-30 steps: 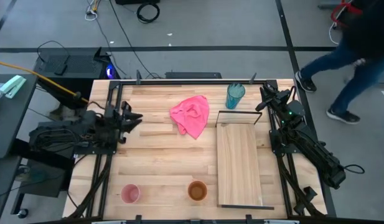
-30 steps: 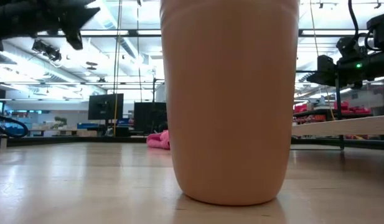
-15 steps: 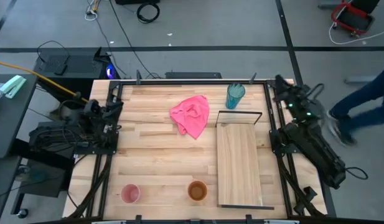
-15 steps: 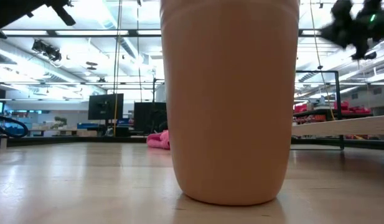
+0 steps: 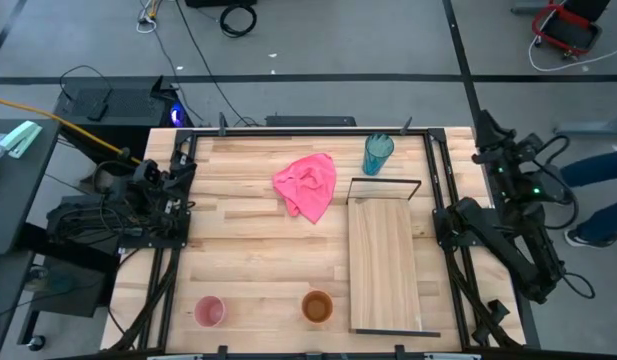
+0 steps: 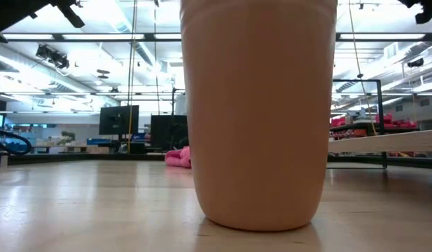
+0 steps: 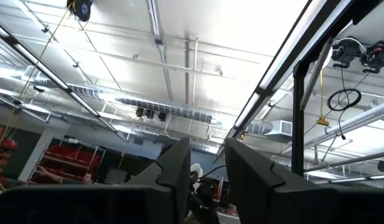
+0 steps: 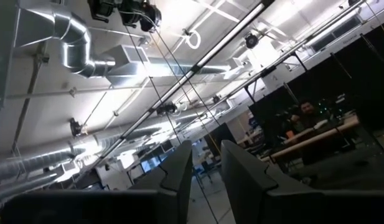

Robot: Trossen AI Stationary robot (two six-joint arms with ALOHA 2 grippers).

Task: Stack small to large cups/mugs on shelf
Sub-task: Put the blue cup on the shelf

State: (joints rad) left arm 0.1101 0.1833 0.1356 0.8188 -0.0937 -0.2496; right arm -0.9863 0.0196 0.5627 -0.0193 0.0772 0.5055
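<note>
Seen from above, the teal tumbler (image 5: pixel 377 153) stands near the far edge, just beyond the shelf's black wire frame (image 5: pixel 385 181). The pale shelf board (image 5: pixel 385 265) lies on the table's right half. The orange-brown cup (image 5: pixel 317 306) and the small pink cup (image 5: pixel 209 311) stand upright near the near edge. The orange-brown cup (image 6: pixel 258 112) fills the low view. My left gripper (image 5: pixel 180 170) is drawn back at the left edge, and my right gripper (image 5: pixel 483 130) is raised past the far right corner. Both point up at the ceiling, fingers (image 7: pixel 179 168) (image 8: pixel 179 165) close together, holding nothing.
A crumpled pink cloth (image 5: pixel 308 185) lies left of the tumbler, in the table's far middle. Black frame rails (image 5: pixel 173 250) run along the left and right edges. A person's legs (image 5: pixel 593 170) show on the floor beyond the right edge.
My left gripper has drawn back toward the table's left edge and tipped upward. My right gripper has swung from over the far right corner outward past the right edge, rising and tipping up. The person has walked along the floor on the right. The cups have kept still.
</note>
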